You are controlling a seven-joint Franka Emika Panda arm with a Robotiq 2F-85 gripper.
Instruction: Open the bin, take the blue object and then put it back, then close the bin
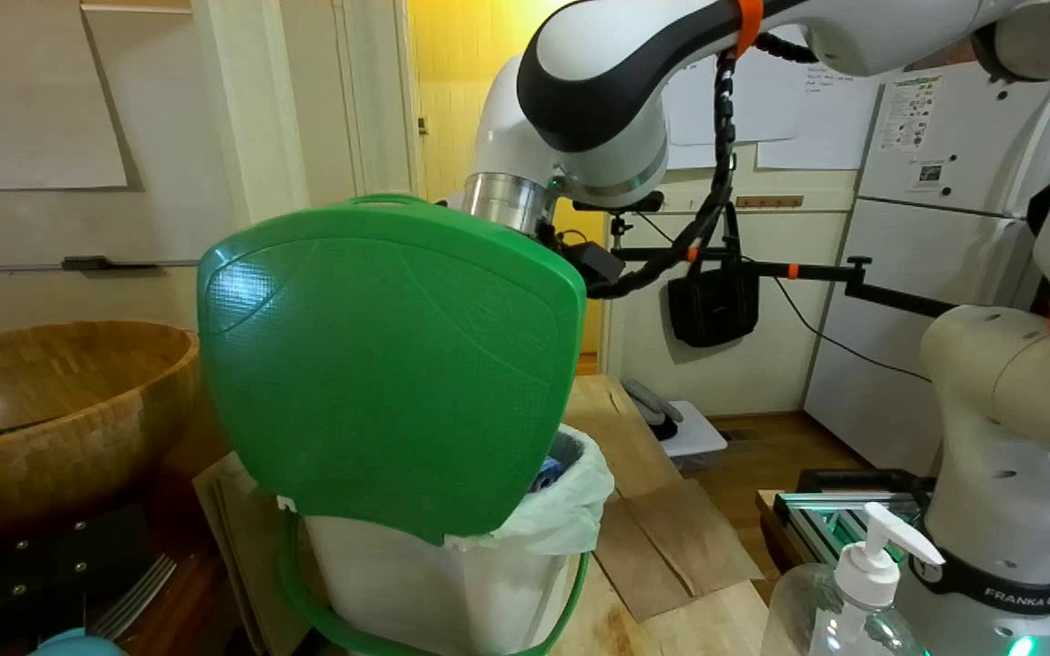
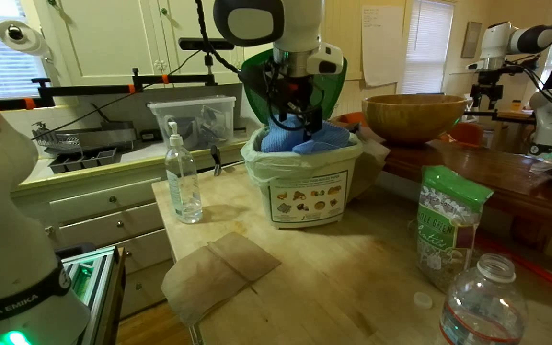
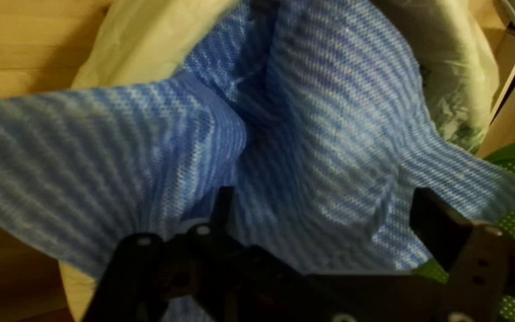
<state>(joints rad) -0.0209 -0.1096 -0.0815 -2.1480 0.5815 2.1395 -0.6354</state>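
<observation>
Pincer (image 3: 324,197) spread wide: its two fingers (image 3: 438,223) stand well apart above the cloth (image 2: 331,139), and I see nothing clamped between them (whether the tips brush the knit, I can't tell from here). Directly below them, the blue thing sits heaped in the mouth of the bin (image 1: 425,583), bulging above the liner (image 2: 257,165). One corner pokes out past the rim to one side of the pincer; another, on the opposite side, overlaps the raised lid (image 1: 393,374) in the wrist view, near a finger.

I'd take this for the putting back, with the lid left to do. To do it well, I'd lift the pincer straight up first, slowly, so that neither tip hooks the weave and drags the cloth out. Next, those stray corners want tucking in under the fingers, down inside the liner, or the lid will likely perch on them. Only then would I bring the pincer round to the far side of the lid and push it over, gently enough not to tip the bin.
</observation>
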